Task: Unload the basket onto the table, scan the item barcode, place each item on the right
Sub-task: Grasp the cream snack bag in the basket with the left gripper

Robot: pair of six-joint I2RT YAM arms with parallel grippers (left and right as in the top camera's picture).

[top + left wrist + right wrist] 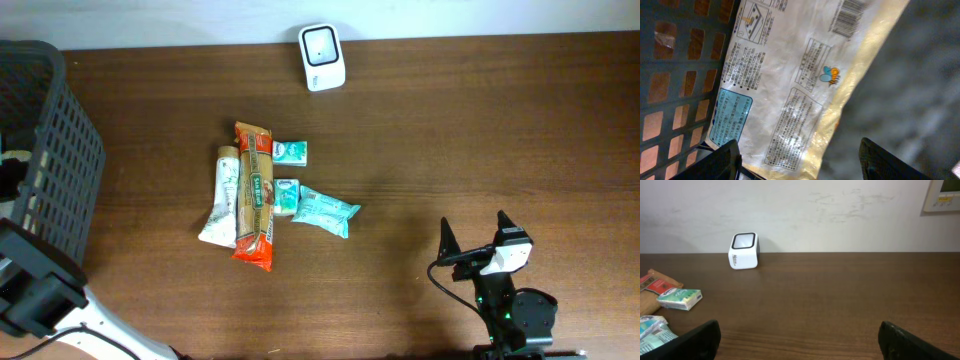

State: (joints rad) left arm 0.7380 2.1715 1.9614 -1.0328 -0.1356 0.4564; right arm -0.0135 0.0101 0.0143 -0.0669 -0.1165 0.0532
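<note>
Okay, left claw is down inside the dark basket, fingers apart, one at each lower corner of the left wrist view, not clamped on anything. Right under it lies a white packet with a yellowish edge, flat and at a slant, printed side up. It shows text blocks, a blue panel, a small bee logo and the barcode at the top edge of the view (partly cut off). Whether the fingers touch the packet, cannot tell. Overhead, the basket sits at the left edge of the table. The claw's tips cannot be made out there; only part of the left arm shows at the bottom left. White scanner stands at the far edge of the table, about the middle, well apart from the basket. Loose items cluster mid-table: a white tube, a long orange packet touching it on the right, and a small green box by the packet's far end. A second small box is just beside the orange packet, and a teal pouch touches that box. Right claw hovers at the near right, jaws wide apart, holding nothing, well apart from the cluster. Its camera faces the scanner across the table, with the green box at the left of its view.
</note>
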